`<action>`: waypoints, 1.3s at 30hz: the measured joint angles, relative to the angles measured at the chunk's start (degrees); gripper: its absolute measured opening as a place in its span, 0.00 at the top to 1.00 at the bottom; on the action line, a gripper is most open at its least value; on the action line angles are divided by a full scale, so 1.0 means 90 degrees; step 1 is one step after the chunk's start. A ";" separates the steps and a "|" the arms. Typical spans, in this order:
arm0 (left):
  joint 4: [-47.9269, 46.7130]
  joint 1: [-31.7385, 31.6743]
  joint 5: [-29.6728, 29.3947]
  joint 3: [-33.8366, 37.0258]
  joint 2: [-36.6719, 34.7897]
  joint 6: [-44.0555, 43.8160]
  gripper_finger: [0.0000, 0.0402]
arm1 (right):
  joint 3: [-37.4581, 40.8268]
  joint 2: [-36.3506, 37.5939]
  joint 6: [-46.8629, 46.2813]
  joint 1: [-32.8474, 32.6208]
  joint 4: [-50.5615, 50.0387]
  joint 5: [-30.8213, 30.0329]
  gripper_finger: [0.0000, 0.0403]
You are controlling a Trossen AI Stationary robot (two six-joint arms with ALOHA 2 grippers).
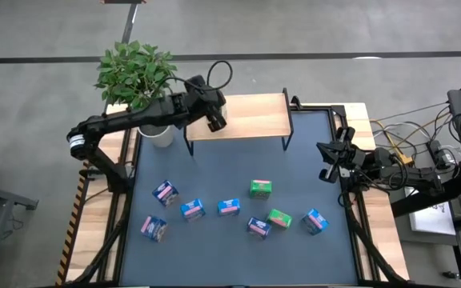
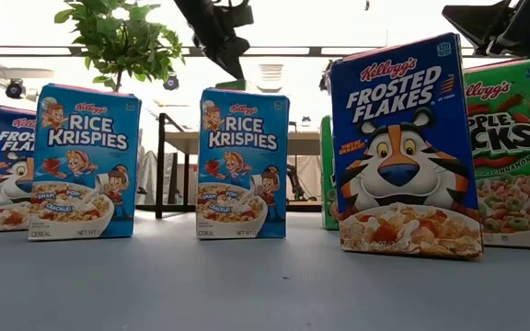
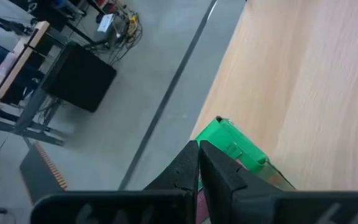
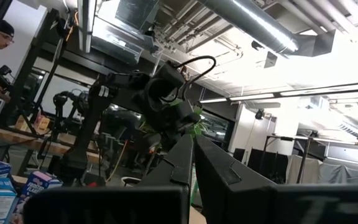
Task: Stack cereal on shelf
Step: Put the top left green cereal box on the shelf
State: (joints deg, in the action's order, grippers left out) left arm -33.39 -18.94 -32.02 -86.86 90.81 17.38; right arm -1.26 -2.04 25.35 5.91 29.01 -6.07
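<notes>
The shelf (image 1: pixel 254 116) is a light-wood board on black legs at the table's far side. One green cereal box (image 3: pixel 238 144) stands on the board (image 3: pixel 316 81) at its edge. In the low view only its top (image 2: pixel 231 85) peeks over a Rice Krispies box (image 2: pixel 243 164). My left gripper (image 1: pixel 216 122) hangs shut just over it, fingertips together (image 3: pixel 197 152), and hides it in the high view. Several more cereal boxes, blue (image 1: pixel 192 210) and green (image 1: pixel 261 188), stand on the dark tabletop. My right gripper (image 1: pixel 326 164) waits shut at the table's right edge. My left gripper's shut fingertips (image 3: pixel 191 158) stand right by the green box's top edge (image 3: pixel 219 124), coming down at a slant from above. I cannot tell whether they touch it. The box rests on the shelf board.
A potted plant (image 1: pixel 138 68) in a white pot (image 1: pixel 160 134) stands by the shelf's left end, under the left arm. The loose boxes spread across the table's near half, leaving bare tabletop (image 1: pixel 238 164) between them and the shelf. Cables and gear (image 1: pixel 422 152) lie beyond the right edge.
</notes>
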 joint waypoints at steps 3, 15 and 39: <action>-0.0002 0.0000 -0.0067 0.0018 0.0010 -0.0144 1.00 | 0.0000 0.0000 0.0009 -0.0001 -0.0002 -0.0001 0.98; -0.0334 -0.0002 -0.1467 0.0026 0.0090 -0.0803 1.00 | 0.0000 0.0000 0.0018 -0.0002 0.0000 0.0000 0.98; -0.2144 0.1084 0.0801 -0.0286 -0.0085 0.0210 1.00 | 0.0000 0.0000 -0.0014 -0.0001 -0.0004 0.0000 0.98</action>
State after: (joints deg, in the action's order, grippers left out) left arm -52.69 -9.18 -24.81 -89.44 90.04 19.26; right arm -1.26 -2.04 25.22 5.90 28.97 -6.07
